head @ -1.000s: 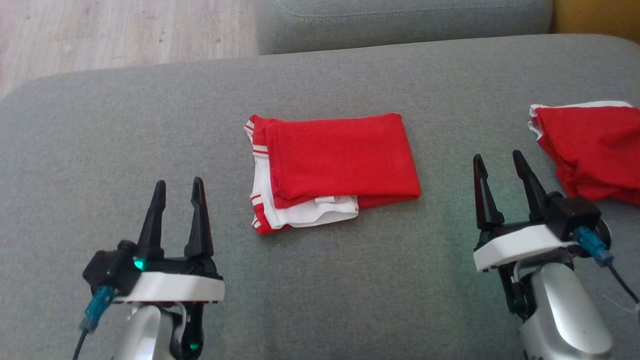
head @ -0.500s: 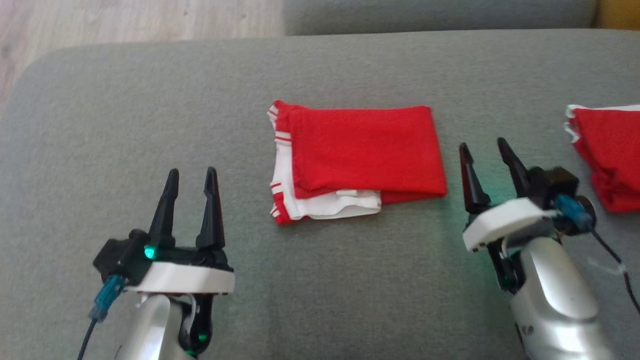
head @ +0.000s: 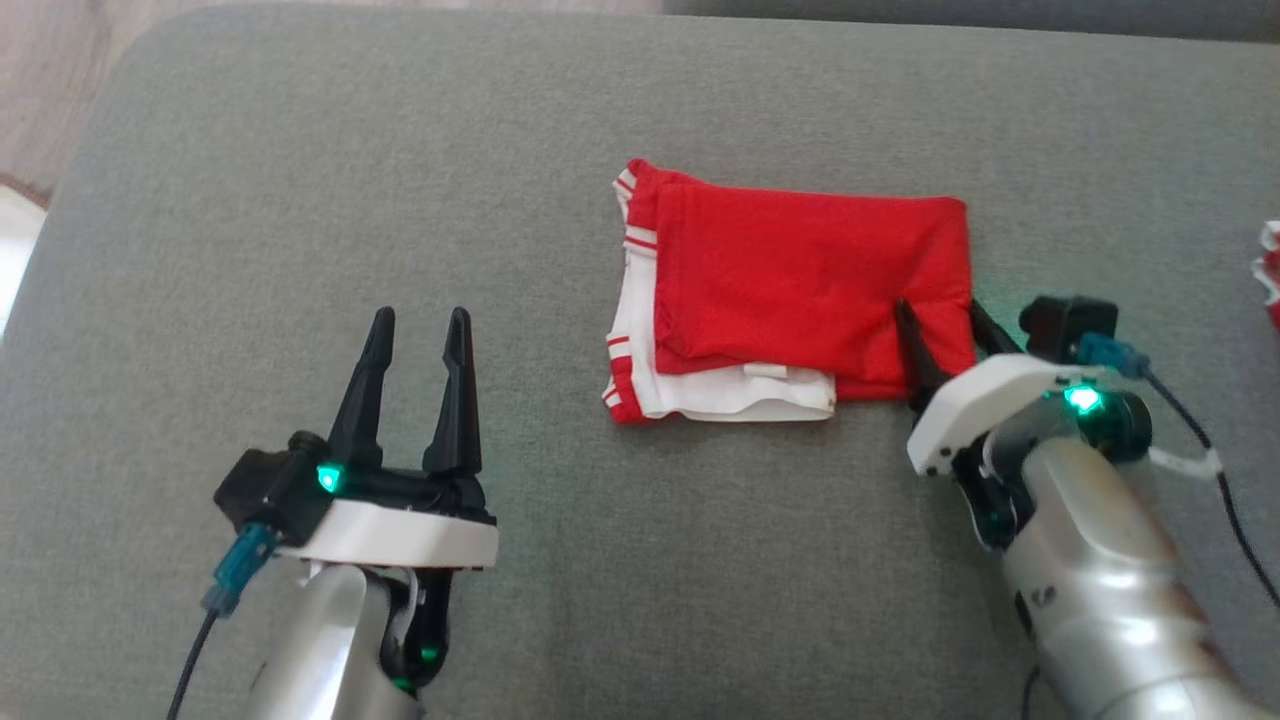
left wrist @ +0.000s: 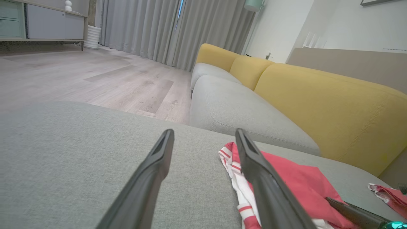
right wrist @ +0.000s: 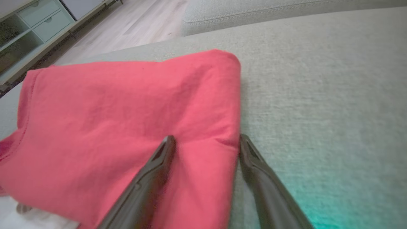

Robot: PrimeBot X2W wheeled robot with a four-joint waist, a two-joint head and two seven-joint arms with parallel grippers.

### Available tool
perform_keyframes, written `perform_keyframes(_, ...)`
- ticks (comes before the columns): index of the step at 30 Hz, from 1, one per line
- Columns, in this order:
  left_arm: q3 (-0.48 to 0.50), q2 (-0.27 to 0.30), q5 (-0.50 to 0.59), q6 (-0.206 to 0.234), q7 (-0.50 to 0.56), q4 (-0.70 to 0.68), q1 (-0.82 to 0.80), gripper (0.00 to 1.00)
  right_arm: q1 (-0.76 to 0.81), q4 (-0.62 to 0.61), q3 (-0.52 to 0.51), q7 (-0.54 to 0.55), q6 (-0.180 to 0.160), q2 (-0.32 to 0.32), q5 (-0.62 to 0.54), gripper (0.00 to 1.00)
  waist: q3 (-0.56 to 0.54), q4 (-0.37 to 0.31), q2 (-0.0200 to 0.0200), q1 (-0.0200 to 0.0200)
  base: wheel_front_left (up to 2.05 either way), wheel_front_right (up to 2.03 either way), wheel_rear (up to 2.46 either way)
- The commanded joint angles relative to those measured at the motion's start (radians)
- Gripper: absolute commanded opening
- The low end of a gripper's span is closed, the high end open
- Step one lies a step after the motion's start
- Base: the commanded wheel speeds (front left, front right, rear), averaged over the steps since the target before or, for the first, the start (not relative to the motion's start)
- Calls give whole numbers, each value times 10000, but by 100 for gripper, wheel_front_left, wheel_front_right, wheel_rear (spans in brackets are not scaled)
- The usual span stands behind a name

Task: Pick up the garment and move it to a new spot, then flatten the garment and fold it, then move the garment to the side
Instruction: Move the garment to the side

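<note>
A folded red garment (head: 800, 280) with white, red-striped trim lies flat on the grey sofa cushion (head: 300, 200). My right gripper (head: 940, 315) is open, its fingers straddling the garment's right edge near the lower right corner; one finger rests on the red cloth (right wrist: 127, 108), the other just off its edge on the cushion. My left gripper (head: 417, 322) stands open over bare cushion, well left of the garment, nothing between its fingers. The left wrist view shows the garment's striped trim (left wrist: 235, 165) beside its right finger.
A second red and white garment (head: 1268, 270) peeks in at the far right edge of the cushion. Wooden floor (head: 40, 90) lies beyond the cushion's left end. Another grey seat (left wrist: 235, 108) and yellow backrests (left wrist: 318, 105) stand behind.
The head camera has tilted and shifted, sliding the scene right and up. My right gripper has advanced forward and left onto the garment's right edge. The left gripper has stayed open in place.
</note>
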Motion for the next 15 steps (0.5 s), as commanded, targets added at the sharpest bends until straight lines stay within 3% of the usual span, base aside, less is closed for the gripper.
perform_keyframes(1, 202, 60, -21, 85, -51, -282, -325, 100, -253, 52, 412, -81, 35, 118, 54, 100, 52, 43, 0, 0, 0, 0, 0)
perform_keyframes(2, 204, 60, -19, 97, -51, -288, -327, 100, -333, 194, 544, -145, 35, 118, 61, 100, 63, 39, 0, 0, 0, 0, 0)
perform_keyframes(3, 216, 60, 13, 105, -51, -258, -329, 100, -485, 428, 778, -380, 35, 118, -18, 0, 61, -9, 0, 0, 0, 0, 0)
perform_keyframes(15, -10, 60, 112, 80, -51, -245, -402, 100, -1249, 850, 1212, -1577, 35, -224, -2124, 0, -392, -1154, 0, 0, 0, 0, 0)
